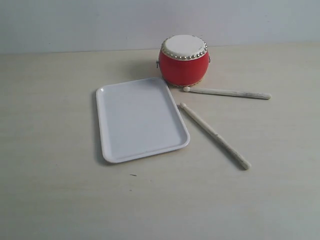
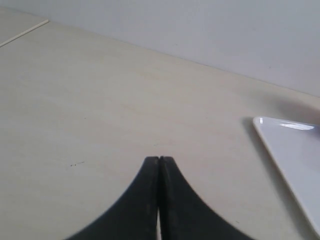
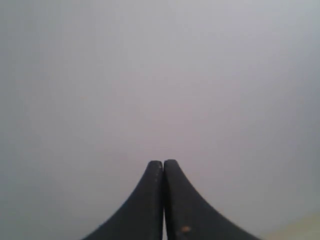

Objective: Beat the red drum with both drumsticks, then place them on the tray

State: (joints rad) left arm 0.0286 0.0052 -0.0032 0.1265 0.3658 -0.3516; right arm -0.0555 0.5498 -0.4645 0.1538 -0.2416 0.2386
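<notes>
Left pincer (image 2: 159, 159) fully closed, empty, over bare surface (image 2: 100, 100), right pincer (image 3: 163, 162) closed, empty, facing a blank wall (image 3: 160, 75), one red drum (image 1: 184, 60) near the far edge, one tray (image 1: 141, 119) just beside it, two drumsticks, far drumstick (image 1: 227, 93) tip at the drum's base, near drumstick (image 1: 214, 135) beside the tray.

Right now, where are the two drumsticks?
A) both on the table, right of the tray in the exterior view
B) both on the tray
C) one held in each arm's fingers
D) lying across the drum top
A: the far drumstick lies on the table with its tip by the red drum, and the near drumstick slants alongside the tray, neither on it.
</notes>
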